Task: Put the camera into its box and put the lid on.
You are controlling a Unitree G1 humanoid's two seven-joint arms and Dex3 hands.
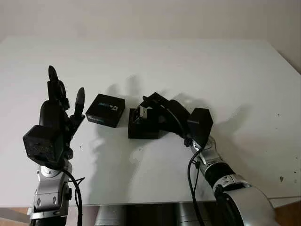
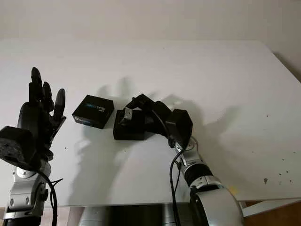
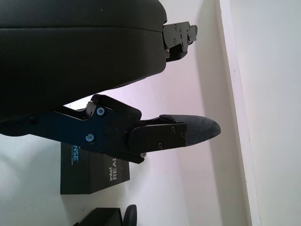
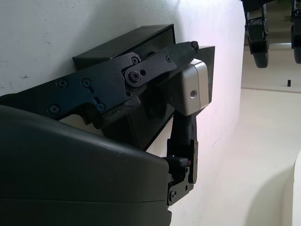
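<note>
1. The camera, a small silver block, looked rigid, light and smooth-sided, so likely slippery; its end faces seemed the safest grip, away from any lens.
2. It sat over the open black box on the tabletop, pinched by the right robot hand.
3. That arm reached in low, fingers curled over the box.
4. The lid lay just beside the box.
5. The left robot hand stood upright near the lid, open, holding nothing.
</note>
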